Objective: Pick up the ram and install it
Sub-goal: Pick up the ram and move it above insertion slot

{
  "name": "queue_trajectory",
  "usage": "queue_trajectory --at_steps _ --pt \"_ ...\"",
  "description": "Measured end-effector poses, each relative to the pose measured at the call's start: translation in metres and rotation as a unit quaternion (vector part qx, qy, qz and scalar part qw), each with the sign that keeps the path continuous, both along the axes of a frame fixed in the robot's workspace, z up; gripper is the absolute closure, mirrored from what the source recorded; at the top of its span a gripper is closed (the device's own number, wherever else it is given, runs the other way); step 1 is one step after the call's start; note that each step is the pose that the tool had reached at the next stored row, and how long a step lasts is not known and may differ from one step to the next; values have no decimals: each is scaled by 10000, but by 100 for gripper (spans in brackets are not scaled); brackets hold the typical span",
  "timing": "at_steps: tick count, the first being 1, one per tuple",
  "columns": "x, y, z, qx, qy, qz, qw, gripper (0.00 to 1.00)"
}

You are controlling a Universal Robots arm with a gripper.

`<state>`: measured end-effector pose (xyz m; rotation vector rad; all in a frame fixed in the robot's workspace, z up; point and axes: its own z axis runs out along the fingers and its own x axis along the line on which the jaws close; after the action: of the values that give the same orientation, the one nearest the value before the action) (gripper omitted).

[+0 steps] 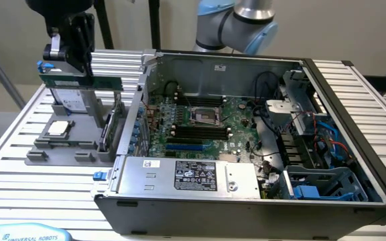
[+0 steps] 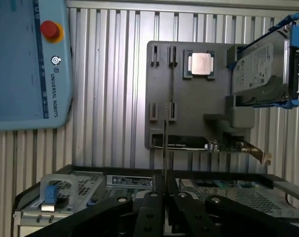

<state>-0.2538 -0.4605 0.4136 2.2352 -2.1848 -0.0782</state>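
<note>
A slatted metal table (image 1: pixel 18 175) carries an open computer case (image 1: pixel 247 211). Its motherboard (image 1: pixel 206 125) lies face up, with long black memory slots (image 1: pixel 196 133) near the middle. At the exterior view's left of the case stands a grey holder (image 1: pixel 52 145) with an upright hard drive (image 1: pixel 71 103) and a processor (image 1: pixel 59 128) in it.

Above that holder, outside the case, the black pincer (image 1: pixel 78 70) is clenched on the ram (image 1: pixel 102 83). The ram is a long, narrow, thin green board, held level on its long edge. Its long axis runs across the exterior view, one end towards the case, and it hangs higher than the hard drive.

The wrist view looks down between the pincer's (image 2: pixel 164 205) black fingers (image 2: pixel 148 215). There the ram (image 2: pixel 165 148) is edge-on, a thin dark line, so its green face is hidden. That view also takes in the holder's layout from above and a blue teach pendant (image 2: pixel 25 64) with a red button (image 2: pixel 50 29).
</note>
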Motion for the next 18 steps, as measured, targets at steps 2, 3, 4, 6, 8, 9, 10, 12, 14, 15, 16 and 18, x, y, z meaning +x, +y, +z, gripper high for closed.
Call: queue_trajectory --at_steps 2,3,4,6,8,9,10,12,14,15,16,18 --pt "92 -2 16 27 0 1 10000 86" --pt "138 -2 21 42 0 0 10000 86" --pt "183 -2 23 61 0 0 10000 86" --pt "272 -2 23 103 0 1 9999 86" --pt "365 -2 24 146 0 0 9999 86" --pt "410 -2 23 164 0 0 9999 86" --pt "456 -2 23 180 -1 1 9998 86" --pt "544 -2 24 206 0 0 9998 86" --pt "638 -2 24 229 0 1 9997 86" --pt "683 -2 24 238 0 0 9997 86" --pt "726 -2 23 247 0 0 9997 86" --pt "818 -2 23 259 -1 0 9997 86"
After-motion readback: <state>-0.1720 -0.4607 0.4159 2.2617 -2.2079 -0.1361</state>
